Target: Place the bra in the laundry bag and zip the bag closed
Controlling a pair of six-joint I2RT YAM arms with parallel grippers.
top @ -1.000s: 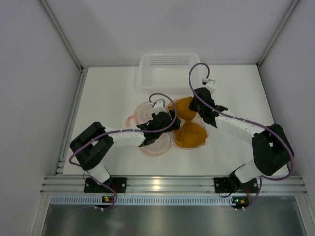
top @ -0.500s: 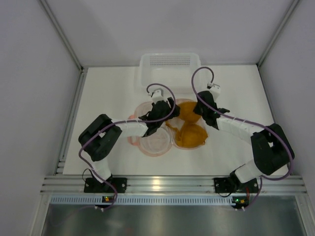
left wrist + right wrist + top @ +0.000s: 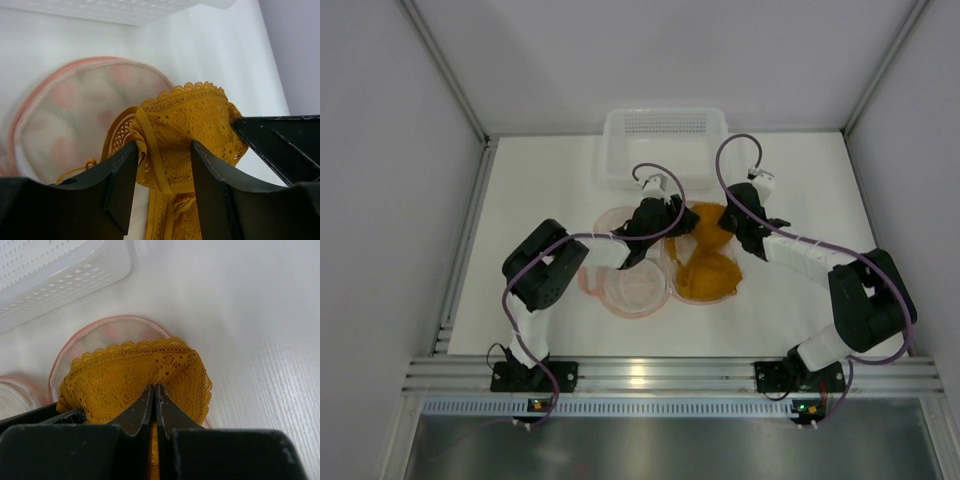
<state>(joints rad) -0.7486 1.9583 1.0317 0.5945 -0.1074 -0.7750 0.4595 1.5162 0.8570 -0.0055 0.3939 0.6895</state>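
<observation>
Bra [image 3: 708, 272] sits in the open laundry bag [image 3: 632, 290] on the table [image 3: 540, 200], near cup lying in the bag's right half. Right gripper [image 3: 154, 389] is clenched on the bra's lace edge, holding the far cup up. Left gripper [image 3: 164, 150] has its jaws apart, straddling a strap without pinching it. White basket [image 3: 665, 115] sits just behind the bag.
</observation>
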